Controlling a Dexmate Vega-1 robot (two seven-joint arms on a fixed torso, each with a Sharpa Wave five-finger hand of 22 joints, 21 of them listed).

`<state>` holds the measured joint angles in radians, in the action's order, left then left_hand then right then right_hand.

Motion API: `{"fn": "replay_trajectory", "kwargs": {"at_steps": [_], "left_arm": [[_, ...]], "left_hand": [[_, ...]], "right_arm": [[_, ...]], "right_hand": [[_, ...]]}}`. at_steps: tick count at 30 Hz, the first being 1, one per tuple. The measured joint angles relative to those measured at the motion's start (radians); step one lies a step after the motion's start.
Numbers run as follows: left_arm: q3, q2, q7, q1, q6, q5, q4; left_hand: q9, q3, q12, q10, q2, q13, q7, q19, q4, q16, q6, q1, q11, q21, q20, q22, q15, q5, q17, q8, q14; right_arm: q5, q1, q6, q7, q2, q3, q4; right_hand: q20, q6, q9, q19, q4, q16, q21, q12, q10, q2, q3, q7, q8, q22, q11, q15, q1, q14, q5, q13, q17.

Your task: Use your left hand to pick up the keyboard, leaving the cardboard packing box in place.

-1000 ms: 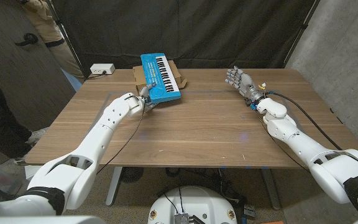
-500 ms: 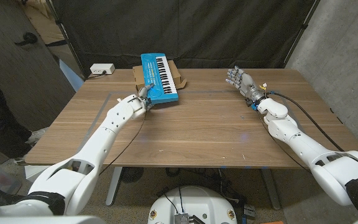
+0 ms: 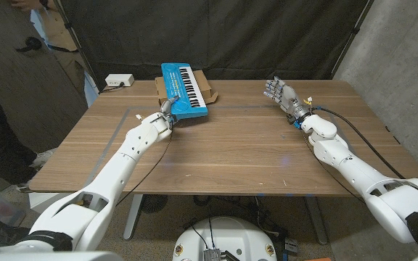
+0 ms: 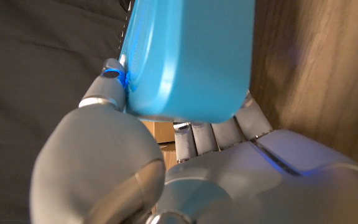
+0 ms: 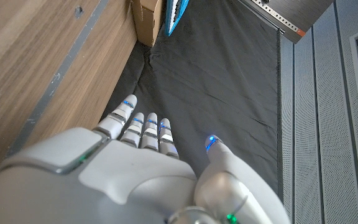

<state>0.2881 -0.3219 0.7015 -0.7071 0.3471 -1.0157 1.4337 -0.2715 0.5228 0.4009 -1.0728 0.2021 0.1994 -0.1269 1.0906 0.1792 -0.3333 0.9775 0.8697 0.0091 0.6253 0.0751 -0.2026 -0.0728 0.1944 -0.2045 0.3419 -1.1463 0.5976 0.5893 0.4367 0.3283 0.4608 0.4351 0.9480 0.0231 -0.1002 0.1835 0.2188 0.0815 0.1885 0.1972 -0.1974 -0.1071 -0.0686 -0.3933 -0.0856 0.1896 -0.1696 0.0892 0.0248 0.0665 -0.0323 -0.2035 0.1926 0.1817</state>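
Observation:
A blue toy keyboard (image 3: pixel 183 90) with black and white keys is lifted and tilted over the far middle of the table. My left hand (image 3: pixel 165 116) grips its near left corner; in the left wrist view the thumb and fingers (image 4: pixel 194 134) pinch the keyboard's blue underside (image 4: pixel 191 56). The flat brown cardboard packing box (image 3: pixel 207 92) lies on the table under and behind the keyboard. My right hand (image 3: pixel 279 93) hovers at the far right of the table, fingers apart, holding nothing. The right wrist view shows that right hand (image 5: pixel 135 162), the box (image 5: pixel 146 18) and the keyboard's edge (image 5: pixel 178 14).
A white power strip (image 3: pixel 119 80) sits at the far left table edge. A black curtain hangs behind the table. A person in a tan coat (image 3: pixel 53 43) stands at the back left. A dark door with a handle (image 3: pixel 29 48) is on the left.
My left hand has kept the keyboard in about the same place, over the box. The person at the back left has shifted. The right hand has stayed put.

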Motion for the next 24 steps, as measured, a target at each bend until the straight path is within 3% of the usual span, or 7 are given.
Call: {"fn": "replay_trajectory", "kwargs": {"at_steps": [17,24], "left_arm": [[0.014,-0.028,-0.001,-0.054,-0.06,0.075,0.1],[0.015,-0.036,-0.001,-0.068,-0.073,0.093,0.125]], "left_hand": [[-0.005,0.0,0.0,-0.007,0.005,0.0,0.005,-0.002,0.0,0.0,0.006,0.005,0.007,0.012,0.002,0.0,0.001,-0.007,0.0,-0.009,-0.002],[-0.005,0.015,-0.006,-0.007,0.005,0.0,0.005,-0.002,-0.002,0.0,0.006,0.005,0.007,0.016,0.001,0.0,0.002,-0.012,0.0,-0.01,-0.002]], "right_arm": [[0.003,0.037,-0.008,-0.018,0.02,-0.006,0.063],[0.004,0.053,-0.011,-0.029,0.03,-0.01,0.089]], "right_hand": [[0.0,-0.004,0.0,0.0,0.0,0.0,0.0,0.0,0.0,0.0,0.0,0.003,0.0,0.0,0.0,0.0,0.0,0.0,0.0,0.0,0.0],[0.0,-0.003,0.0,0.0,-0.004,0.0,0.0,0.0,0.0,0.0,0.004,0.003,0.0,0.0,0.0,0.0,0.0,0.0,0.0,0.0,0.0]]}}
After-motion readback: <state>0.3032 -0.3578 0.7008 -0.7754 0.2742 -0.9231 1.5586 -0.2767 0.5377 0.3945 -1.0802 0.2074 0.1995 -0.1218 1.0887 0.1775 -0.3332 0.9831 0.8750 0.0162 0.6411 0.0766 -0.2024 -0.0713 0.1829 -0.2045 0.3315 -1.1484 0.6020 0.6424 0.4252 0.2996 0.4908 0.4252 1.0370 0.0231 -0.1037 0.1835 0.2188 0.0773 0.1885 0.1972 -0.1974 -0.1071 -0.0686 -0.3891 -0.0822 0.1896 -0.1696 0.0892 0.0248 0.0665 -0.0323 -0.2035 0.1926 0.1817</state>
